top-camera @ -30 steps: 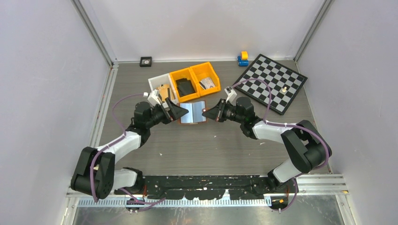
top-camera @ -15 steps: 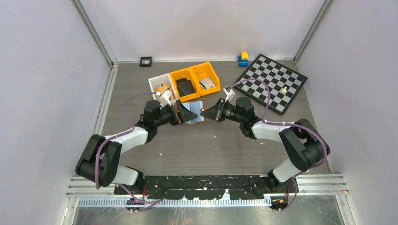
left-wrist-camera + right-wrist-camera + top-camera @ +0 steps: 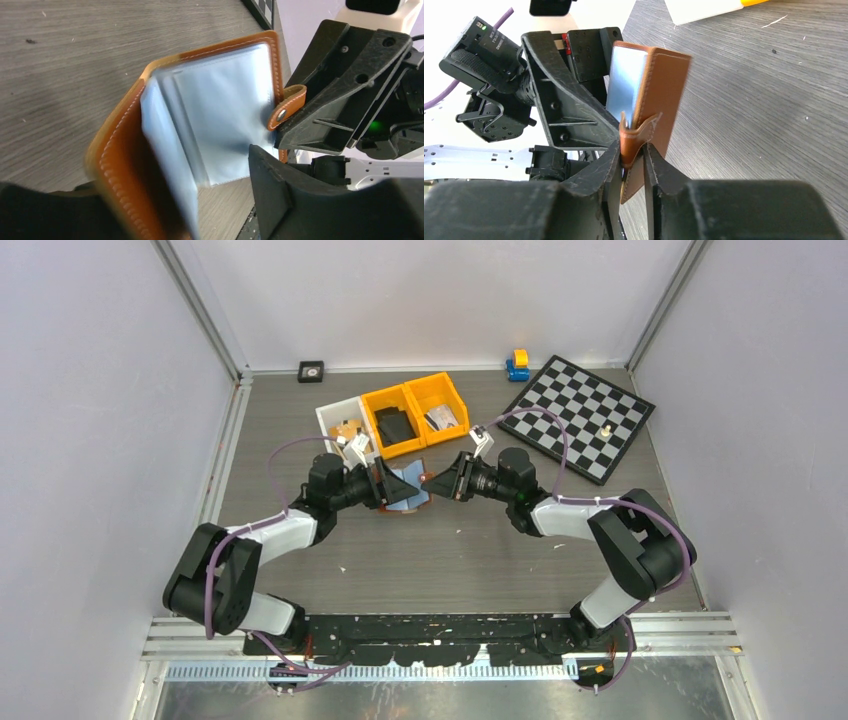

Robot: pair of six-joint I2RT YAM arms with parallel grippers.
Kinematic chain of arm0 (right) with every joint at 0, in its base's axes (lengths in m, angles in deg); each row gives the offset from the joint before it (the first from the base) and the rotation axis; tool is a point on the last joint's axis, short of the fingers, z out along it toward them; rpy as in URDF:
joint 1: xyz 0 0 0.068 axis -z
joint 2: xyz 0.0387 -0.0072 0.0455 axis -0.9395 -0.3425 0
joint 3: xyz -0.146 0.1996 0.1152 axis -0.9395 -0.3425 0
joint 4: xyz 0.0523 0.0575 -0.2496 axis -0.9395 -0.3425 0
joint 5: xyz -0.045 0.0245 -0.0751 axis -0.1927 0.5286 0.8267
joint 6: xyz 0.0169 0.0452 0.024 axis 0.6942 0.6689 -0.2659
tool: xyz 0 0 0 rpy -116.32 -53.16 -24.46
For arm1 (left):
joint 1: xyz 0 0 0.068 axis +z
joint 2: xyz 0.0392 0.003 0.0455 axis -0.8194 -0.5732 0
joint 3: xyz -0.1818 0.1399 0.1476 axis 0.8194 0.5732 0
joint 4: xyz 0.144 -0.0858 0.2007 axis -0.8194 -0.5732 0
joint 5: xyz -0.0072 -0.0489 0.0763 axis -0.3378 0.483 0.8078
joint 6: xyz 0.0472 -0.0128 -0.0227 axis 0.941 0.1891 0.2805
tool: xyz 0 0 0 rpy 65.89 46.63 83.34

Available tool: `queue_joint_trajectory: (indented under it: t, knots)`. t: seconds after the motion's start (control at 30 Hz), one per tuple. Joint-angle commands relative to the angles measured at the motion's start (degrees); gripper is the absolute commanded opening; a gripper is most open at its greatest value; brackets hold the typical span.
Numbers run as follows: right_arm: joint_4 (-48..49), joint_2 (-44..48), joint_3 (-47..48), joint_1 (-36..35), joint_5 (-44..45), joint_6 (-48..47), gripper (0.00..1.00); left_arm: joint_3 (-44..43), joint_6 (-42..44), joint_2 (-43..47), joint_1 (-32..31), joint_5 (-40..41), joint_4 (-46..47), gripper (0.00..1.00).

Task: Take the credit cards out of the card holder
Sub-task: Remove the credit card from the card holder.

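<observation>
Progress: the card holder [image 3: 404, 486] is open. No credit cards are out, so all extraction remains. It sits between the 2 grippers, near the yellow bins [image 3: 370, 405], with its covers tilted on edge and its long axis left-right. Right gripper [image 3: 638, 150]: nearly closed, pinching the strap and cover edge. Left gripper [image 3: 386, 483]: partly open astride the other cover; whether it is gripping cannot be told.

No text reads cleanly in any view. The right wrist view shows a few lines of tiny white print on a black motor housing [image 3: 485, 41] at upper left, too small and blurred to make out. The card holder [image 3: 220, 100], yellow bins [image 3: 382, 398] and chessboard [image 3: 580, 415] show no print that resolves. Dark marks on a pale item [image 3: 441, 420] in the right bin are unreadable.
</observation>
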Motion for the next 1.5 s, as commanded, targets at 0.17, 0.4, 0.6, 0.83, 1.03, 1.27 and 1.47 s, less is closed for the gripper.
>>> queue_joint_trajectory:
  t: [0.17, 0.4, 0.6, 0.83, 1.03, 1.27, 1.47]
  knots:
    - [4.78, 1.82, 1.61, -0.30, -0.25, 0.42, 0.29, -2.65, 1.67, 1.56, 0.00, 2.12, -3.05, 0.41]
    - [1.78, 1.47, 2.46, -0.32, 0.78, -0.37, 0.14, -2.50, 1.50, 2.11, 0.43, 2.17, -3.17, 0.32]
    - [-4.34, 1.71, 3.79, -0.37, 3.04, -2.39, 0.28, -1.77, 1.41, 3.81, 0.84, 2.27, -2.36, 0.31]
    - [-4.64, 1.39, 4.05, -0.38, 2.77, -2.40, 0.01, -0.93, 1.28, 5.22, 1.38, 2.88, -2.01, 0.30]
    - [-5.43, 3.43, 3.01, -0.13, 4.90, -3.22, 0.01, -0.16, 1.78, 7.90, 2.62, 7.09, -6.14, 0.35]
    - [-5.38, 4.95, 2.00, -0.04, 6.18, -3.44, 0.00, 2.27, 2.55, 13.96, 3.56, 13.51, -10.22, 0.79]
    - [-2.81, 4.11, 1.92, 0.02, 3.91, -2.66, 0.00, 2.89, -0.34, 10.05, 2.77, 5.74, 0.25, 1.00]
